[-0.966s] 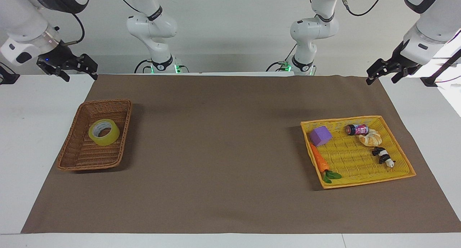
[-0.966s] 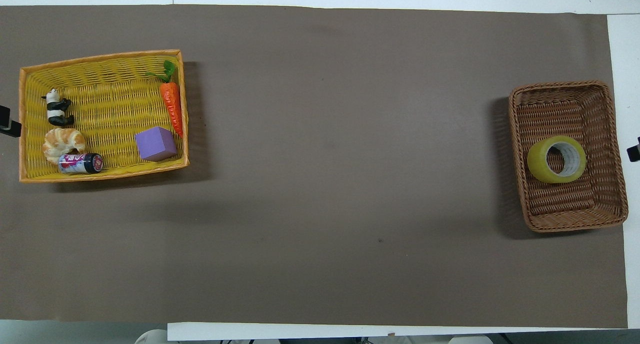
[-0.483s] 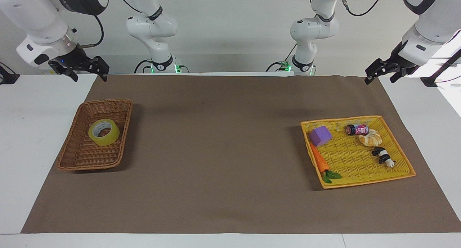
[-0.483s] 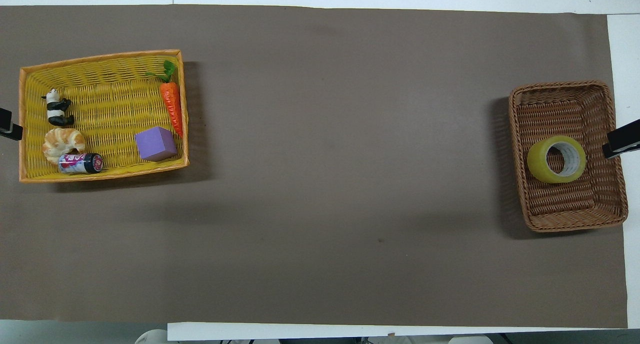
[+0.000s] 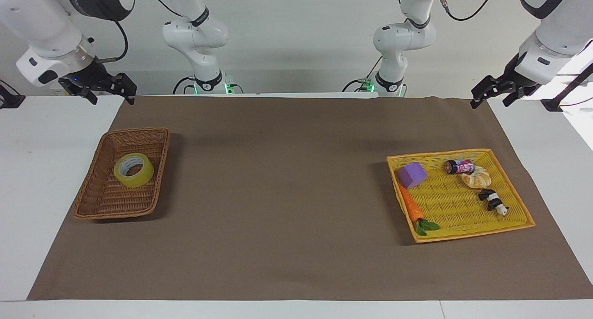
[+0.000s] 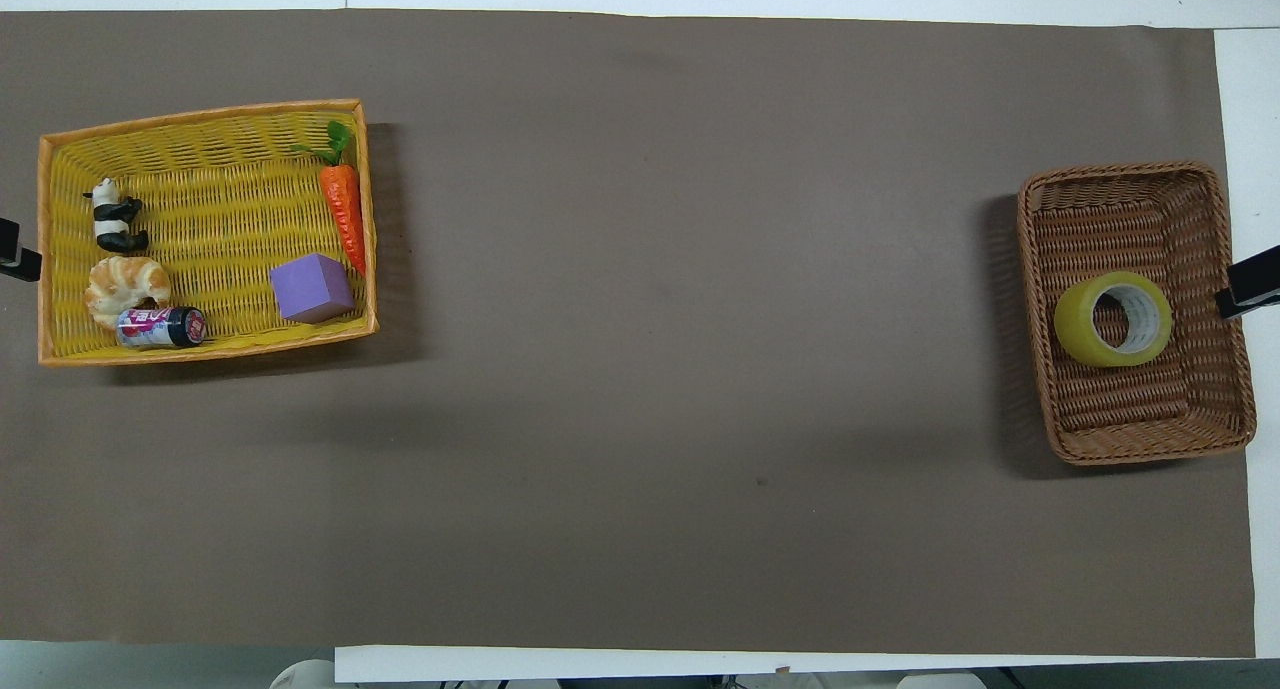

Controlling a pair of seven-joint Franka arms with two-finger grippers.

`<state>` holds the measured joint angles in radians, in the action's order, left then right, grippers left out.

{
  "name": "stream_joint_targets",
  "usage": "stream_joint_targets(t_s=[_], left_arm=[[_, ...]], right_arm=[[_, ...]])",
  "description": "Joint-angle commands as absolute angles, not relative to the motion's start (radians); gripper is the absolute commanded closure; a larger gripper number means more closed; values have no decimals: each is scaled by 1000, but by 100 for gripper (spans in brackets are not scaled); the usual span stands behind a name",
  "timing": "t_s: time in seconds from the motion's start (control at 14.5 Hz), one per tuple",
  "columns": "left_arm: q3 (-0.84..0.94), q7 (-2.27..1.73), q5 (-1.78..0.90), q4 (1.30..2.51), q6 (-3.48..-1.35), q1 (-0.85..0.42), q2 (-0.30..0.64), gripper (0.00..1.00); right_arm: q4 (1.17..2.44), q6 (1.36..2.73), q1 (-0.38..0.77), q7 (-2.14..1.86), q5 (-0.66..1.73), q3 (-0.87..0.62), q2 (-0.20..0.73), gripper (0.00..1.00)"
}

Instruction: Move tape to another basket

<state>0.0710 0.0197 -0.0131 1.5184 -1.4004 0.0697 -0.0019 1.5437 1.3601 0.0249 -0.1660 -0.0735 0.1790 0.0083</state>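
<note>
Your tape (image 5: 134, 170) lies flat in the brown basket (image 5: 103, 203) at the right arm's end of the surface. Your right pincer (image 5: 108, 90) hangs spread wide and empty above the basket's outer long edge; your left pincer (image 5: 494, 95) waits likewise, open, empty.

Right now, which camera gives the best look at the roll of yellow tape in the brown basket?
The overhead view: it looks almost straight down on the tape, so the whole ring, its pale core and its place in the brown basket show clearly. The facing view shows the tape slantwise and smaller, though unblocked.
</note>
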Motion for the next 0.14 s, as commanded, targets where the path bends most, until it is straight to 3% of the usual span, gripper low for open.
stream_joint_targets(t_s=[0.0, 0.07], left_arm=[[63, 26, -17, 1546, -1401, 66, -28, 0], [63, 26, -17, 1546, -1401, 64, -28, 0]], right_arm=[[1536, 1362, 20, -153, -55, 181, 5, 0], [1536, 1362, 20, -153, -55, 183, 3, 0]])
